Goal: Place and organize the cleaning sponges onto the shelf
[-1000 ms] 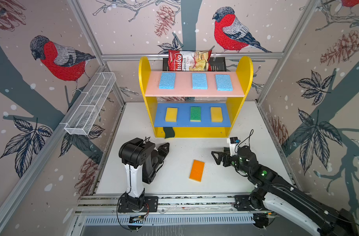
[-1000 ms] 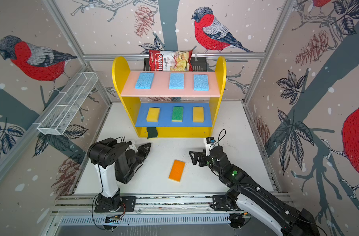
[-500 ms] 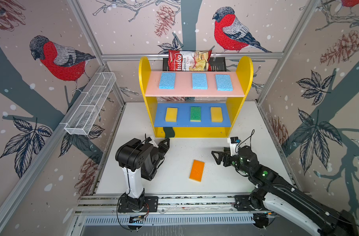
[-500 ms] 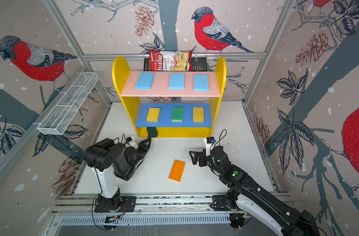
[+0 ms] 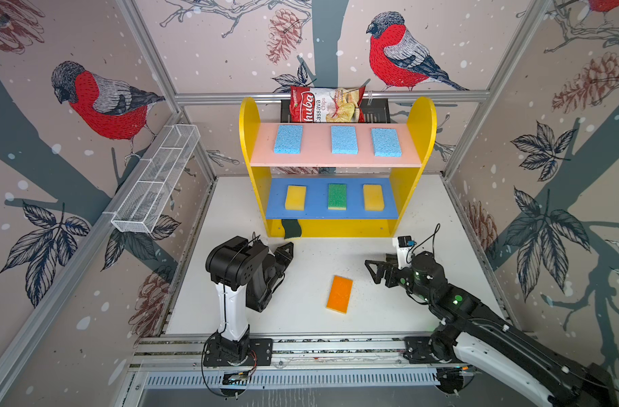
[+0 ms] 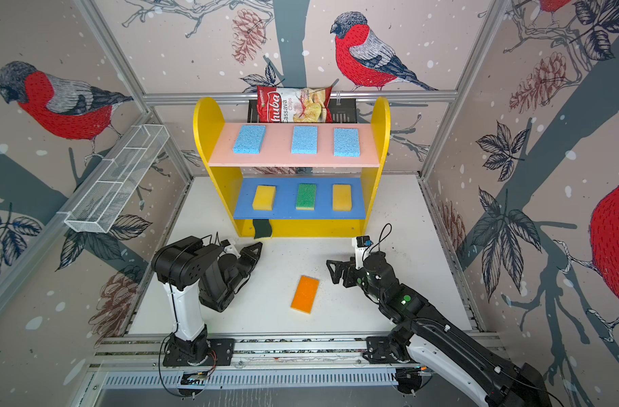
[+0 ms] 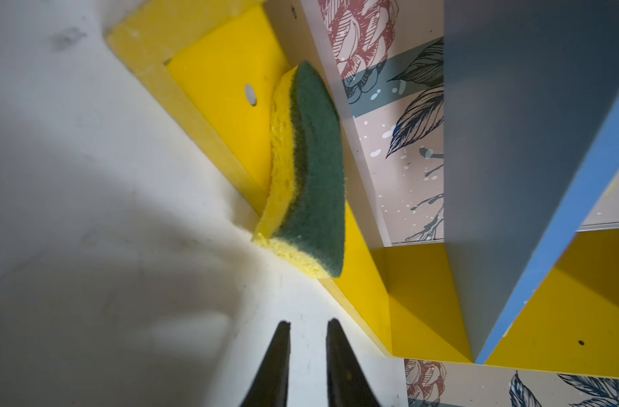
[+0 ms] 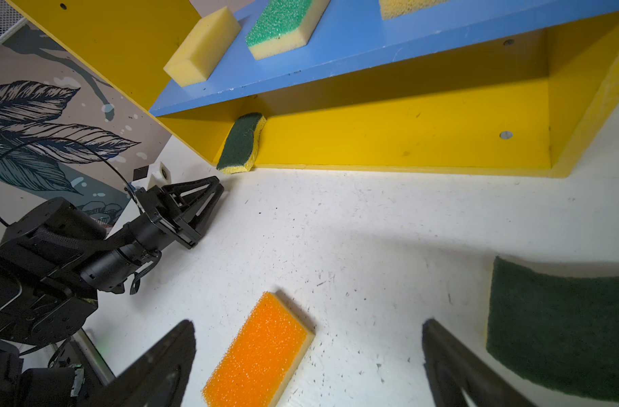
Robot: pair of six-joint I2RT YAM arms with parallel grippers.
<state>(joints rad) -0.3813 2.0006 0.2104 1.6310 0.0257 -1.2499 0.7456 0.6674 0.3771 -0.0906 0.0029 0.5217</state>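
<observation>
Second wavy sponge (image 8: pixel 562 334) appears clearly only in right-wrist view.

- Red crinkled chips bag (image 5: pixel 324 105) with white lettering, upright at the back wall.
- Black slotted metal rack (image 5: pixel 377 112) just behind the bag, mostly hidden by it.
- Long, narrow white wire mesh basket (image 5: pixel 156 178), fixed along the left wall's rail.
- White scuffed tabletop (image 5: pixel 389 317).
- Wallpaper of red-breasted birds (image 5: pixel 103 102), pine cones and leaves.
</observation>
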